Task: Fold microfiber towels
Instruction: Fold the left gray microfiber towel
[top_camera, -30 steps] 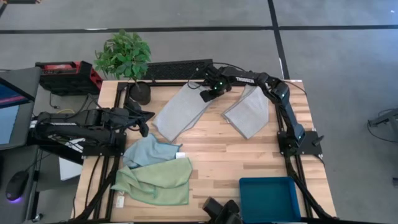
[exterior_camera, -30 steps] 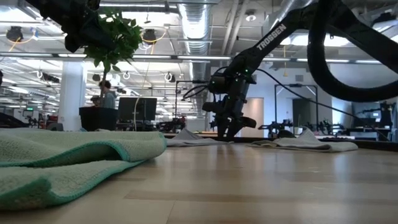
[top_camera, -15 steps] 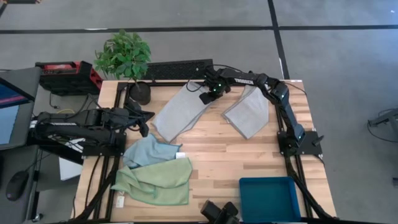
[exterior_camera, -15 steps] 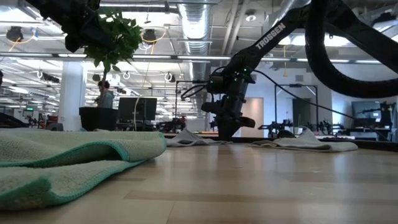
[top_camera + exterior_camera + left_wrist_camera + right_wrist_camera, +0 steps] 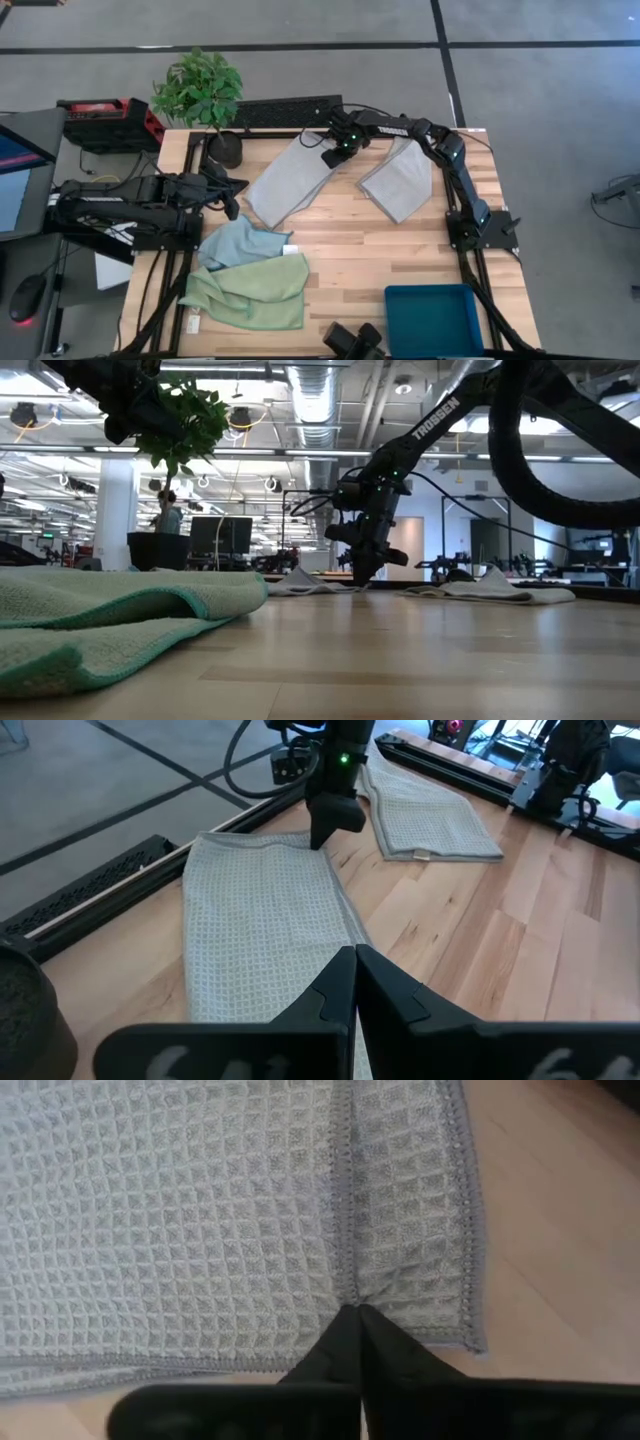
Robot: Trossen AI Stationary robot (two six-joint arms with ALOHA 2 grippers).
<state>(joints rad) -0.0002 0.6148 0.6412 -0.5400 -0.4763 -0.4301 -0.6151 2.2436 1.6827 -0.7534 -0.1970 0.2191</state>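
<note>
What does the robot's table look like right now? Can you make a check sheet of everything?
Surface: wooden table, mostly bare in the middle.
Job's things: long grey towel and second grey towel lie flat at the far side; blue towel and green towel lie rumpled near the left.
Clutter: teal bin at the near right; potted plant at the far left corner.
Grippers: right gripper shut, pinching the long grey towel's far corner; left gripper shut, waiting beside the table's left edge.
Cables: black cables run along the right arm.
Surroundings: grey floor; a person stands far behind.
</note>
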